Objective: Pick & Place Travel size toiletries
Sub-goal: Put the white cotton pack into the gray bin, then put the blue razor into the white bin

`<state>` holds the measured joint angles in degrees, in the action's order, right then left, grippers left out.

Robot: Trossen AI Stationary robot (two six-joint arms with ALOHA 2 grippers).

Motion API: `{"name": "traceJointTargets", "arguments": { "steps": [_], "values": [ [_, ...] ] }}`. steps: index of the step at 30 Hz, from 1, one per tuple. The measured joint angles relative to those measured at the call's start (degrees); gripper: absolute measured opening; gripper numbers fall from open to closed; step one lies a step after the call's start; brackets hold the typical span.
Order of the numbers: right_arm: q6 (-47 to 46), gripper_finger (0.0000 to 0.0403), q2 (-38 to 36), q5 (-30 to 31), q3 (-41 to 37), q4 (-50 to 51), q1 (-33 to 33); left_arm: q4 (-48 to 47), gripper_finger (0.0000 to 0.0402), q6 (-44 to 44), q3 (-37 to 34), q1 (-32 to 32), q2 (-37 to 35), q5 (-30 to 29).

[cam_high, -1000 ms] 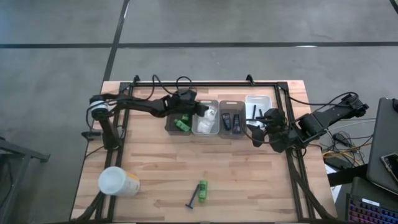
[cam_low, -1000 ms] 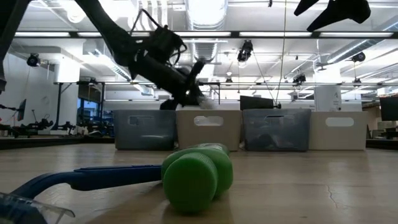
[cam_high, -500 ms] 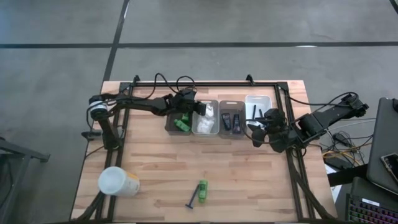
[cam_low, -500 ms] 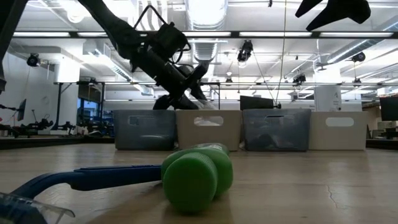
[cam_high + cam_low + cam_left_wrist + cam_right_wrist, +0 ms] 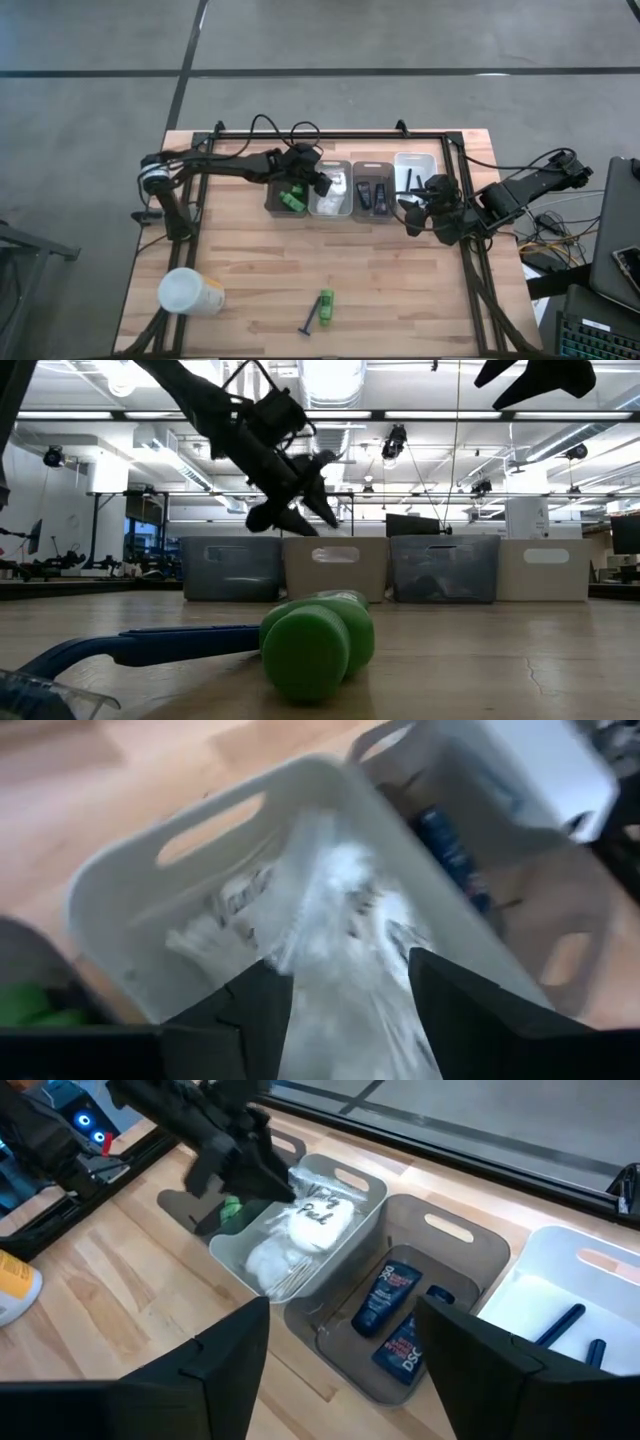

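Four bins stand in a row at the table's far side. They hold green bottles [image 5: 291,200], white packets [image 5: 330,196], black tubes [image 5: 390,1308] and dark razors [image 5: 562,1324]. My left gripper [image 5: 322,183] hangs open just above the packet bin [image 5: 120,890], with the packets [image 5: 340,910] lying in the bin below its fingers. My right gripper [image 5: 412,216] waits open beside the razor bin, with nothing between its fingers. Another green bottle [image 5: 325,307] and a blue razor [image 5: 307,323] lie flat on the near part of the table.
A large white cylinder [image 5: 190,293] with a yellowish base stands upright near the table's near left corner. A dark frame [image 5: 330,134] runs along the table's far and right edges. Bare wood lies between the bins and the near items.
My left gripper has opened and let go of a white packet, which now lies on the pile in the packet bin. The gripper has turned but stayed at about the same height above the bin.
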<state>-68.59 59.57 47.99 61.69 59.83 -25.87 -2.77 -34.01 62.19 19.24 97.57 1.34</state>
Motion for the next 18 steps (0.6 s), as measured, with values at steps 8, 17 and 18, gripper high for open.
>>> {"name": "traceJointTargets", "arguments": {
  "steps": [8,17,18],
  "values": [
    [-0.2,0.0274,0.0,-0.2,-0.1,0.0,0.0,-0.2,0.0204,5.6,0.3,0.2,-3.6,-0.4],
    [-0.4,0.0305,0.0,-0.6,-0.1,-0.1,0.0,-1.6,0.0202,6.8,0.3,-3.8,-10.7,16.1],
    [-0.4,0.0308,0.0,-0.6,-0.1,-0.1,0.0,-1.5,0.0202,5.9,0.3,-4.3,-11.1,18.4]
  ]
}}
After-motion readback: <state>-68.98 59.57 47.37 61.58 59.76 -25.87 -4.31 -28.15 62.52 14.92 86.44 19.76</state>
